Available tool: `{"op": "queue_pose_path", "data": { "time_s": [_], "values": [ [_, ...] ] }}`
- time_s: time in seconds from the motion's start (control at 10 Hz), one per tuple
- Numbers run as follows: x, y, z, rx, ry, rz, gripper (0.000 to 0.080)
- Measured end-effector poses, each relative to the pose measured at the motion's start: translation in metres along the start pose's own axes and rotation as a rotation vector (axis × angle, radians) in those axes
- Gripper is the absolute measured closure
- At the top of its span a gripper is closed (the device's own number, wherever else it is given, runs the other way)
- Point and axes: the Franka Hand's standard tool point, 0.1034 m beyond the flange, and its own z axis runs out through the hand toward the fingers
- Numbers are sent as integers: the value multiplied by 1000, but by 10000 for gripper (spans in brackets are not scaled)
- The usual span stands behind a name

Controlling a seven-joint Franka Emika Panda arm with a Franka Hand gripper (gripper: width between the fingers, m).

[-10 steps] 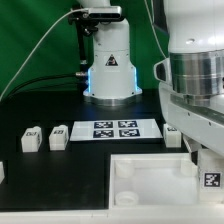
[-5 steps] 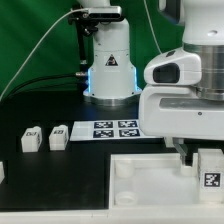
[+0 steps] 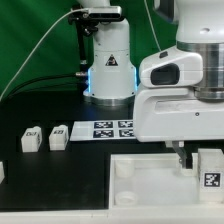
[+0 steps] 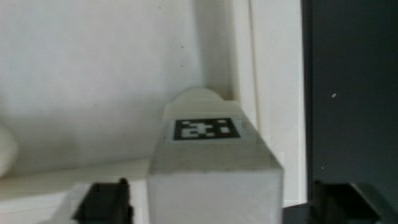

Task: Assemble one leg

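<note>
A leg (image 3: 210,178), a small white block with a square marker, stands upright at the exterior view's right edge, at the white square part (image 3: 150,172). My gripper (image 3: 200,160) hangs over it with a finger on each side. In the wrist view the leg (image 4: 210,150) fills the middle with its marker facing the camera. The dark fingers (image 4: 107,202) flank it, and a thin gap shows on each side, so the jaws stand open around it. The square part (image 4: 89,80) lies behind it.
Two more legs (image 3: 30,138) (image 3: 58,134) lie on the black table at the exterior view's left, and another (image 3: 2,172) sits at the left edge. The marker board (image 3: 113,128) lies in front of the arm's base (image 3: 108,70).
The arm's hand has turned over the leg and now shows its broad side. The leg and its marker have stayed in the same place.
</note>
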Motion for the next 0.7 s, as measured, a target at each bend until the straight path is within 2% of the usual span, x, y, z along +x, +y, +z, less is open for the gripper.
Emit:
{"op": "queue_pose_path", "data": {
  "time_s": [0.1,0.2,0.4,0.7],
  "values": [
    [0,0,0,1,-1,109,426],
    [0,0,0,1,-1,204,506],
    [3,4,1,0,0,446,505],
    [3,3,1,16,-41,1099,506]
  ]
}}
